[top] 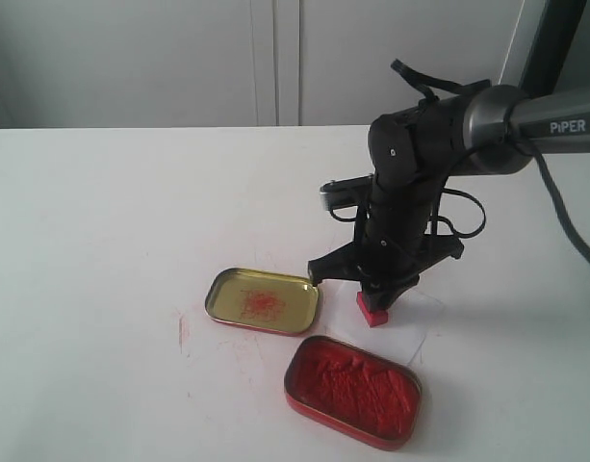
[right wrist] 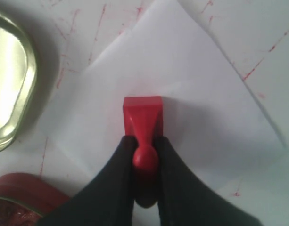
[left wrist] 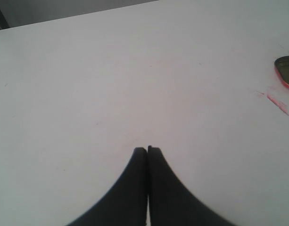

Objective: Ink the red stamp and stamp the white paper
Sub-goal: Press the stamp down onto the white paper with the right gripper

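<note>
Right gripper (right wrist: pixel 145 139) clamped on red stamp (right wrist: pixel 142 109) handle, base seemingly on white paper (right wrist: pixel 182 66). Press straight down, no sliding, lift vertically. Left gripper (left wrist: pixel 147 149) closed, empty.

A white table (top: pixel 102 241) carries everything, and most of its top is bare. Near the middle lies an open lid (top: pixel 263 300), hollow side up, gold inside with a red smudge at its centre. Just beside it, nearer and to the right, sits a tin (top: pixel 353 390) full of rough red paste; whether the two touch cannot be told. The paper (top: pixel 415 327) lies flat, right of the lid and just beyond the tin, turned so one edge faces the tin. A red streak (top: pixel 182 332) marks the table left of the lid, and thin red scratches (right wrist: pixel 257 66) speckle the surface around the paper.
</note>
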Robot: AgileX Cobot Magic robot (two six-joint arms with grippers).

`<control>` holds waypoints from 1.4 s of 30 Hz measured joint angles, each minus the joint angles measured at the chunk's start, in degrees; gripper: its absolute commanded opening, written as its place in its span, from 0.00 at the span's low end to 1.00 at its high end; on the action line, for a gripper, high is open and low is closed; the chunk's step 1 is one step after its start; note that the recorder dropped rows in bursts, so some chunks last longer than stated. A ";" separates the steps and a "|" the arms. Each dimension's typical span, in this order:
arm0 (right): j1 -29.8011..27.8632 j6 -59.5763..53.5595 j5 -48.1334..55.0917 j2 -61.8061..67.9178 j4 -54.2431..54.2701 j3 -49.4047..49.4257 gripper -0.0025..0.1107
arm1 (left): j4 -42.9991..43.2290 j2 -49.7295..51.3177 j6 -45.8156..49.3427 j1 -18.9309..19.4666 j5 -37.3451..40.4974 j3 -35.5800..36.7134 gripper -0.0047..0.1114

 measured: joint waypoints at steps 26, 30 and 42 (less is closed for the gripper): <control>0.00 0.10 -1.92 -2.70 0.00 1.81 0.02 | 0.00 0.00 0.00 0.00 0.00 0.00 0.04; 0.00 0.10 -2.01 -3.37 0.00 1.84 0.02 | 0.00 0.00 0.00 0.00 0.00 0.00 0.04; 0.00 0.23 0.02 -5.77 0.00 3.19 0.02 | 0.00 0.00 0.00 0.00 0.00 0.00 0.04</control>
